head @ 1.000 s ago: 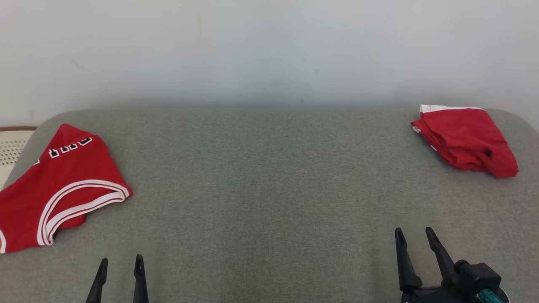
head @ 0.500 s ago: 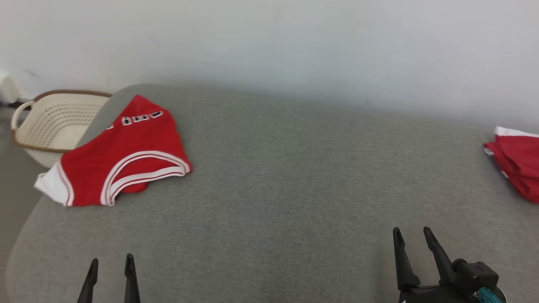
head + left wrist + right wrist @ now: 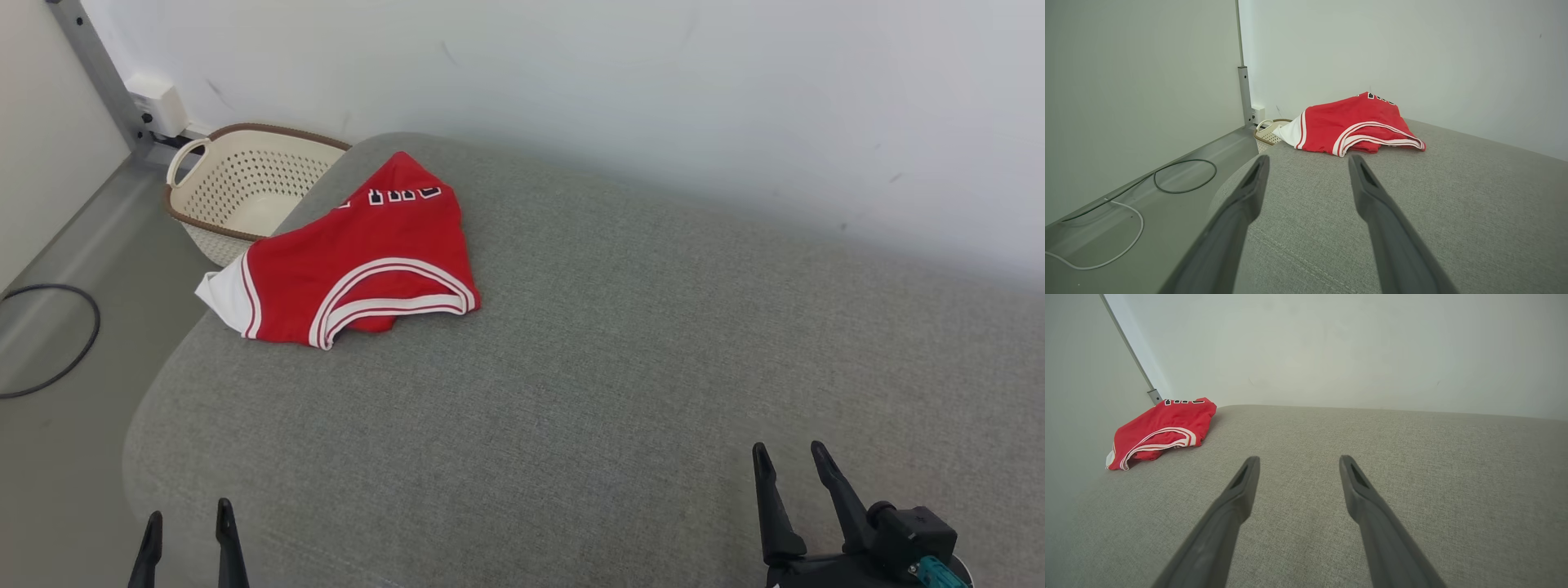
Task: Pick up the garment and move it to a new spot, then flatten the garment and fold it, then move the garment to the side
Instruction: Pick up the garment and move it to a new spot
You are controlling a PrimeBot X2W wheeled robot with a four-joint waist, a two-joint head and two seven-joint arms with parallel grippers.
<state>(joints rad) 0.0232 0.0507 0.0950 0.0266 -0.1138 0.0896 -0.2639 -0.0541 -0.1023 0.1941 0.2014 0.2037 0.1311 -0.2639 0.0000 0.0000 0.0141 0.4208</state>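
Pointing forward over the grey padded surface (image 3: 612, 367), both tools are empty. The left gripper (image 3: 188, 513) has its jaws spread wide with nothing between the fingers; it sits by the surface's left edge, with bare floor (image 3: 57, 457) just to its left. The right gripper (image 3: 788, 447) is also spread wide and holds nothing; it is well apart from the left one, over open grey fabric.

The garment (image 3: 359, 261), red with white trim, lies crumpled on the surface. It is well ahead of the left gripper and a little toward its right side, and touches neither tool. From the right gripper it is far ahead and off to the left. Its white end reaches the surface's left edge, and the black-and-white lettering is on the end farthest from the grippers. The curved white-striped hem faces the tools.

A cream perforated basket (image 3: 245, 184) with a brown rim stands on the floor beyond the garment, past the far left corner of the surface. A black cable loop (image 3: 49, 343) lies on the floor, ahead and left of the left gripper. The left wrist view also shows a white cable (image 3: 1106, 245) on the floor, nearer to that gripper. A metal post (image 3: 98, 73) runs up the wall behind the basket.
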